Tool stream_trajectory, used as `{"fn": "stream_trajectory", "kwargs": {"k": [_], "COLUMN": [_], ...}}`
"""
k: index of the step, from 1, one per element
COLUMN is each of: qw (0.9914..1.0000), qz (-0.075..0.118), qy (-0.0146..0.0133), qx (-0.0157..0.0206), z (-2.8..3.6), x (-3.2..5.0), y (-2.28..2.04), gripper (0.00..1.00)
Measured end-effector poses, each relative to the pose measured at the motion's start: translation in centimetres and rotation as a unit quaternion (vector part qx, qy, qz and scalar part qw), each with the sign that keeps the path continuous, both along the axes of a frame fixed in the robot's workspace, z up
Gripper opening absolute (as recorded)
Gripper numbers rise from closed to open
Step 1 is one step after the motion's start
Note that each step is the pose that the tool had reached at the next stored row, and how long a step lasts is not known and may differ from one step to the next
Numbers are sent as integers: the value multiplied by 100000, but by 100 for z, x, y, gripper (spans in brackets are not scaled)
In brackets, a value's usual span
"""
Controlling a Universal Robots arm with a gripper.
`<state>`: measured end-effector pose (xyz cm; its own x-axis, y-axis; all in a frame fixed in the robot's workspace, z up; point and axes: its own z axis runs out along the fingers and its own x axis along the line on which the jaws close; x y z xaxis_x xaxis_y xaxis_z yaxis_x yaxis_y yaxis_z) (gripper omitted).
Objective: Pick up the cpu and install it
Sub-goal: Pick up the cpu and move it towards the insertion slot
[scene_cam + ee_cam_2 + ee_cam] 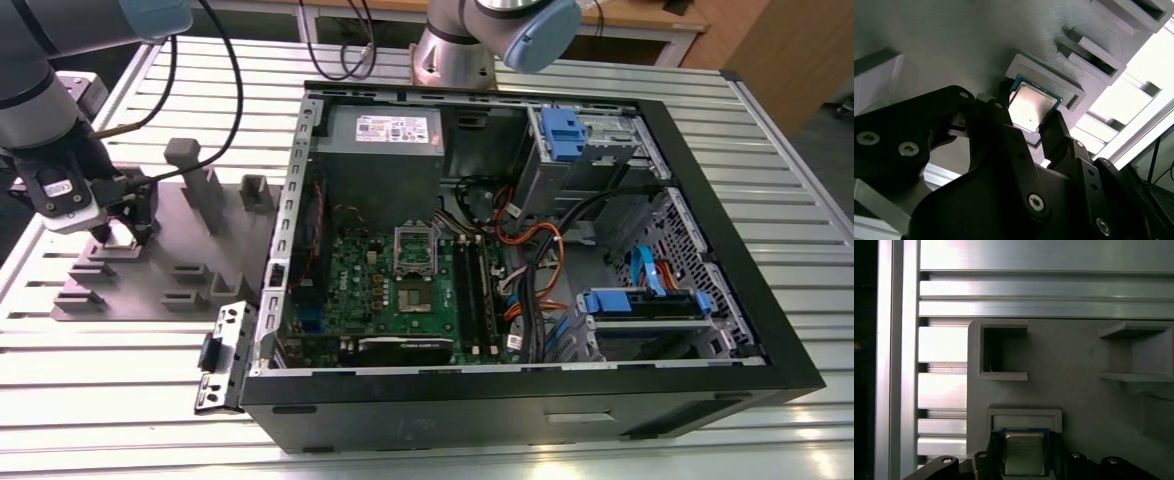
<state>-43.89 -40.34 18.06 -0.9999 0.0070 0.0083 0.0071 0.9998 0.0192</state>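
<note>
While the gripper (122,237) stands low over the grey fixture (167,272) on the slatted table (120,400), at the exterior view's left and well apart from the open computer case (747,330), the cpu (1030,107) sits directly between its two black fingers (1055,131). In both wrist views the fingers press on two opposite edges of the chip, clamped on it, silver top facing the cameras. It lies at the edge of a shallow framed pocket (1024,415) in the fixture; whether it rests there or is raised off it cannot be told.
</note>
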Motion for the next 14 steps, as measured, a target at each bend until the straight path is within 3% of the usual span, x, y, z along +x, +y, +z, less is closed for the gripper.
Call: {"fn": "stream_trajectory", "kwargs": {"k": [12, 13, 14], "qw": [100000, 100000, 100000], "qz": [-6, -6, -7], "qy": [-4, -3, -2], "qx": [1, 1, 1], "z": [0, 1, 1], "x": [2, 2, 2], "y": [0, 0, 0], "gripper": [52, 58, 58]}}
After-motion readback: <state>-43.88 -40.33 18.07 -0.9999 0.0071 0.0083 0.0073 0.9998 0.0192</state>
